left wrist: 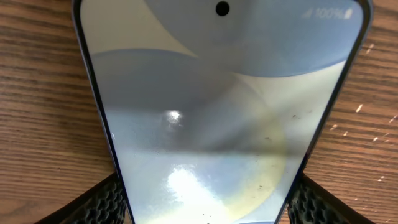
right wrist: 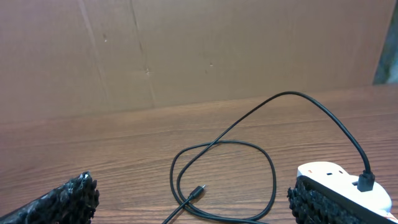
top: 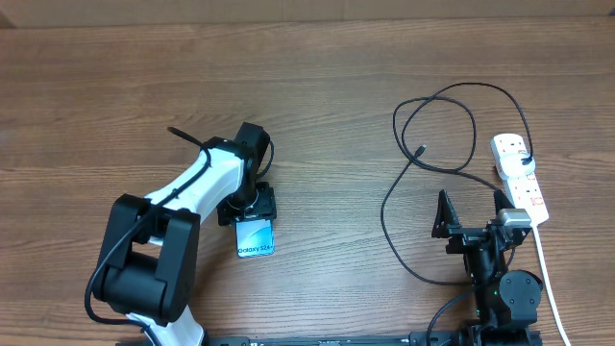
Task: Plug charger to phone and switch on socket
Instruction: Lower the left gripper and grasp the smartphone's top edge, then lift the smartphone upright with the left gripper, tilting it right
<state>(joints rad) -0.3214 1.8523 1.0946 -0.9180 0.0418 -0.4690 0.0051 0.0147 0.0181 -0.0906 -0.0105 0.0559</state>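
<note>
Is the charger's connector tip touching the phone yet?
Apart. The overhead view shows the charger's connector tip lying far to the right of the phone, with bare wooden table between them.

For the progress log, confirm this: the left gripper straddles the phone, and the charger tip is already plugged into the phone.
Wrong on the tip: the overhead view shows the charger tip lying loose on the table, well apart from the phone. The left gripper does straddle the phone.

Wood table [top: 317, 86] w/ phone [top: 256, 238], charger [right wrist: 290, 93], socket [top: 524, 178].
</note>
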